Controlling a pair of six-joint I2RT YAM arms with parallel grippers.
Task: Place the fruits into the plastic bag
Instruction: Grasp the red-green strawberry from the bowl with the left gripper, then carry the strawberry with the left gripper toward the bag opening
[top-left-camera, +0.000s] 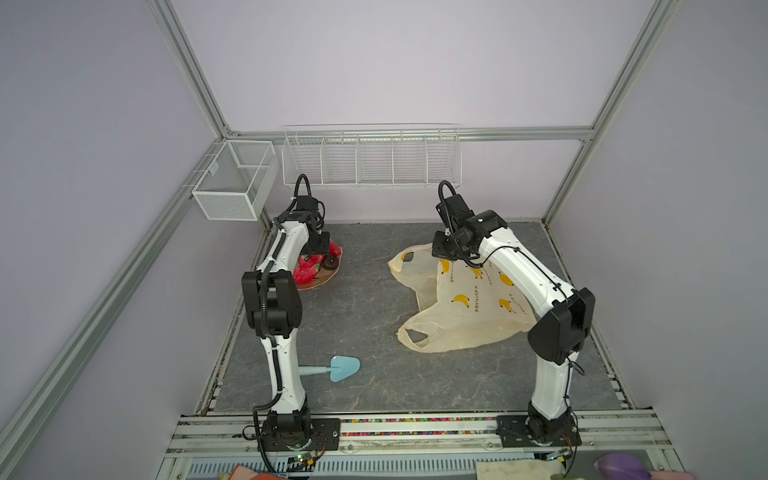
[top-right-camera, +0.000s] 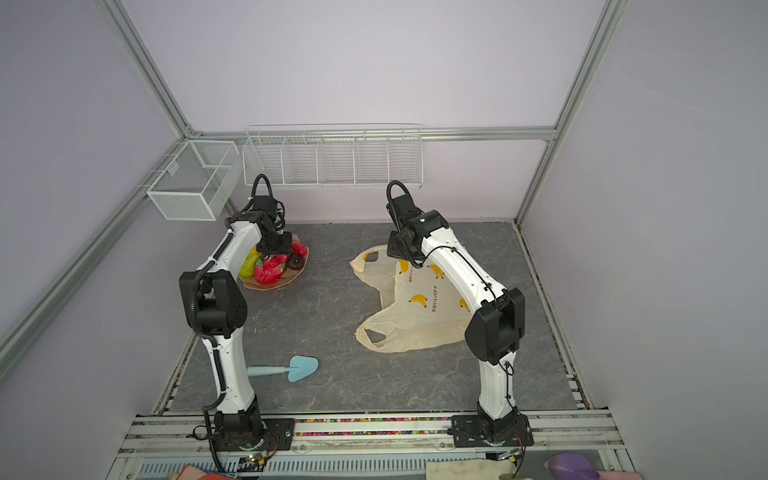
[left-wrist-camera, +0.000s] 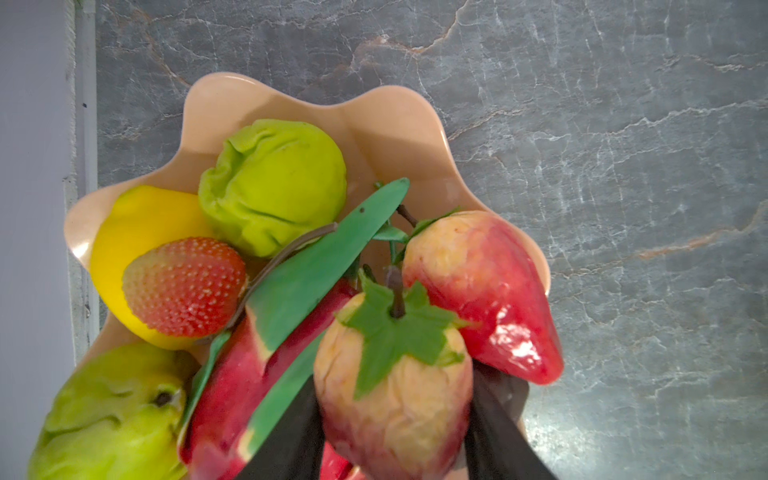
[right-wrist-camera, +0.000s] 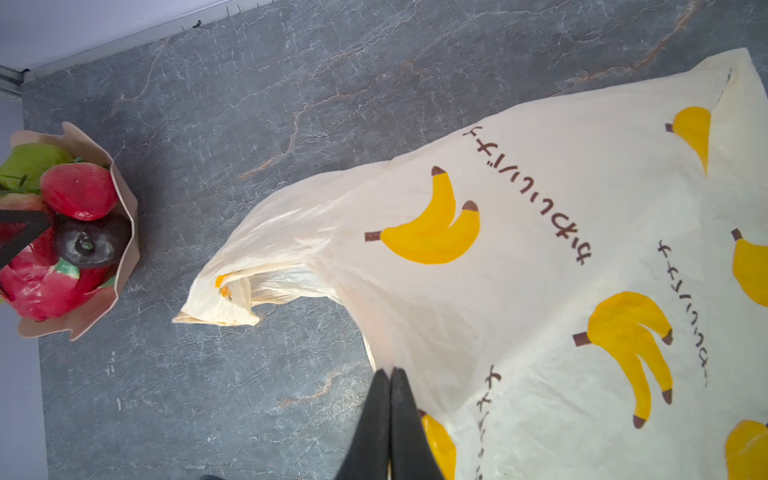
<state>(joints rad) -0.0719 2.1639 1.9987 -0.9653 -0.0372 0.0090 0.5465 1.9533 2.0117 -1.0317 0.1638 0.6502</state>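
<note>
— Left wrist view, and our left end effector (left-wrist-camera: 394, 376) has its jaws against both flanks of the pale strawberry (left-wrist-camera: 390, 415), which sits among the fruits (left-wrist-camera: 270, 187) in the peach dish (left-wrist-camera: 386, 124).
— Where's that on the table (top-left-camera: 374, 332)?
— In both top views, ten o'clock. The plastic bag (top-left-camera: 469, 316) sprawls at three o'clock.
— And our right end effector (right-wrist-camera: 390, 374)?
— Pressed together at the bag's edge. Whether film is caught, we cannot tell.

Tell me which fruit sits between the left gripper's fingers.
The pale peach-red fruit with the green leafy cap; no other lies between the fingers.
</note>
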